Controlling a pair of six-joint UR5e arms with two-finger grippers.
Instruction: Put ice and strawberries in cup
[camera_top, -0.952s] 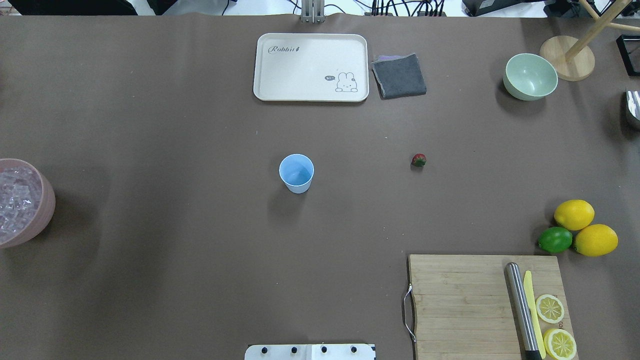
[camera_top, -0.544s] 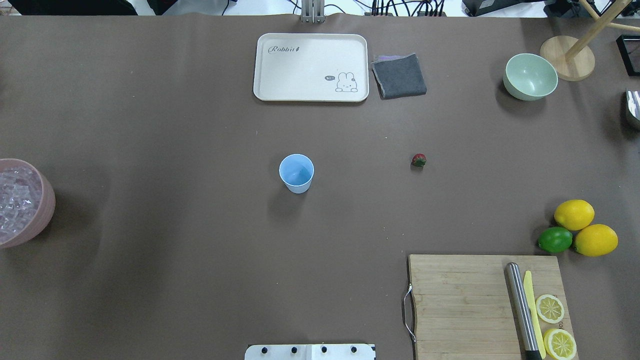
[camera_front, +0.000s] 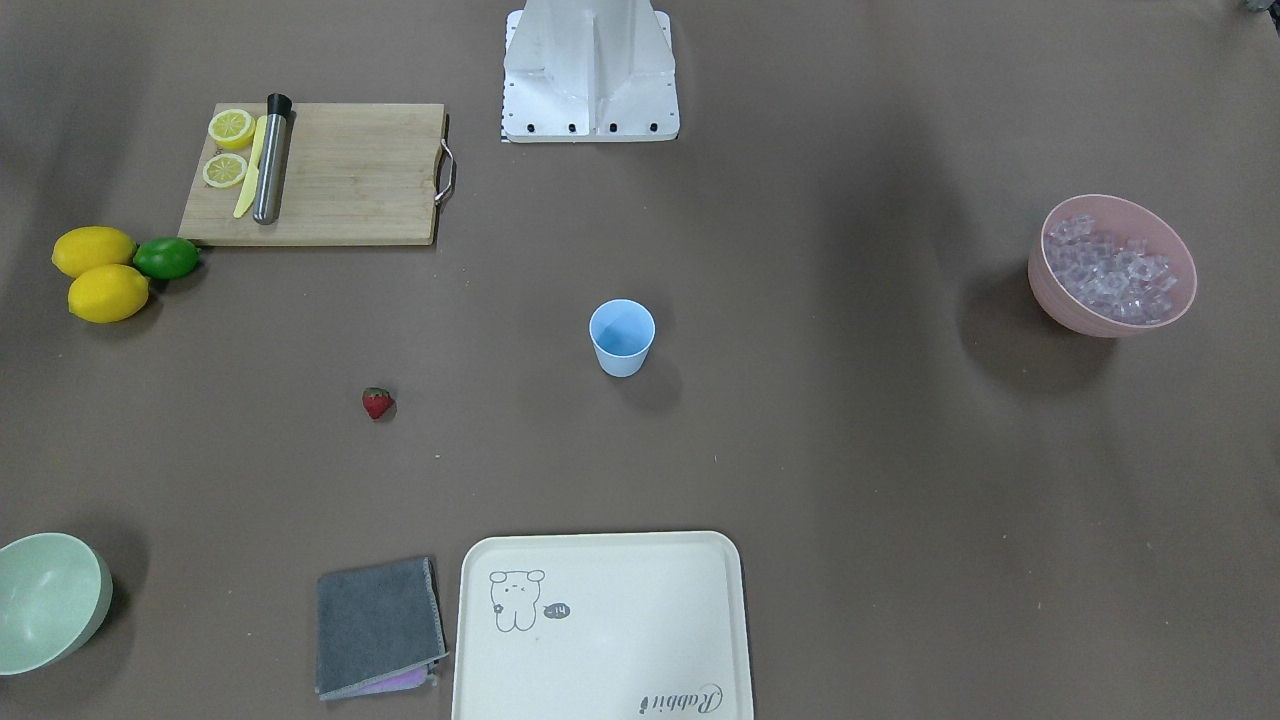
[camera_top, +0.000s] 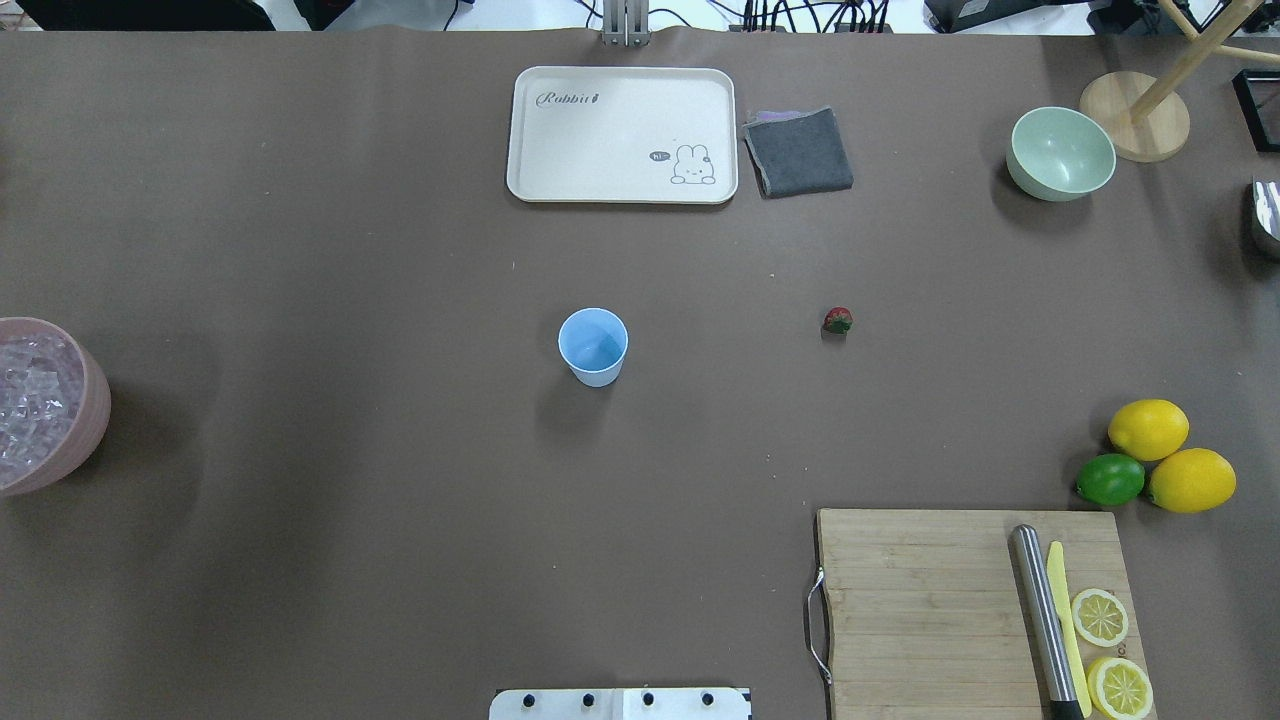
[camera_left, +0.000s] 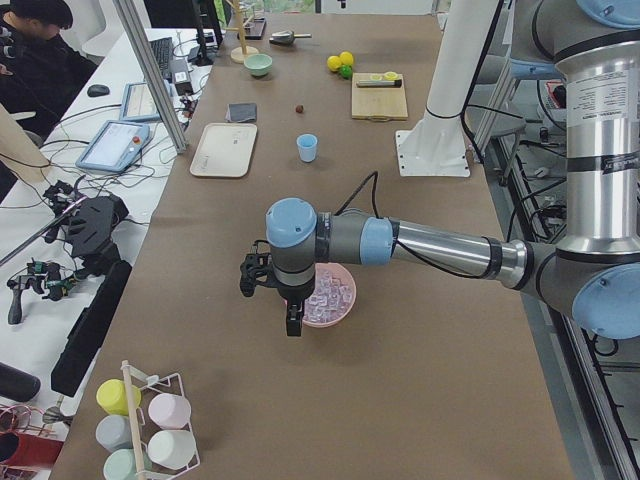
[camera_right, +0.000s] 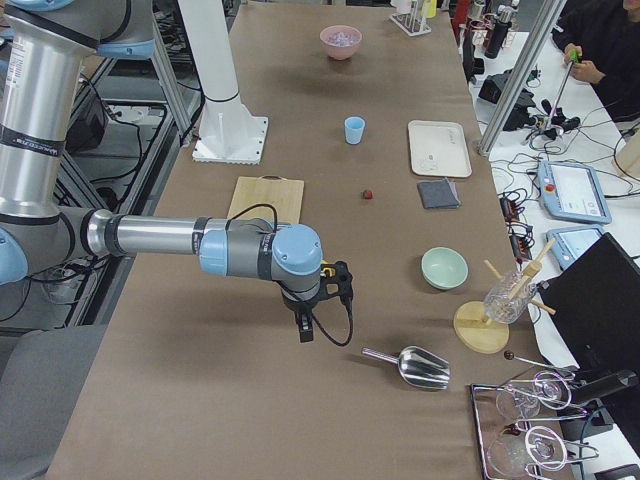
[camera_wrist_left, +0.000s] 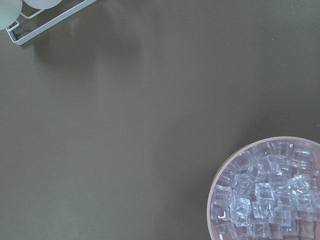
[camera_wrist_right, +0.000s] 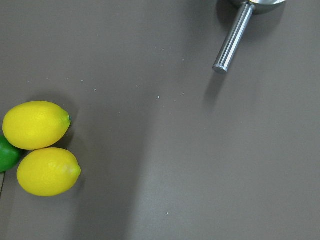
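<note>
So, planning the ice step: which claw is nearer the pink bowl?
Left. The left claw hangs beside the pink bowl; the right claw is far away, by the metal scoop.

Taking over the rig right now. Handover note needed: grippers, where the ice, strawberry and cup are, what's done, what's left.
Left gripper: hangs beside the pink bowl; whether it is open or shut cannot be told.
Right gripper: over bare table near the metal scoop; its state cannot be told either.
Ice: in the pink bowl.
Strawberry: on the table, to the robot's right of the cup, which stands upright mid-table and looks empty.
Done: nothing.
Left: ice into the cup, then the strawberry.
</note>
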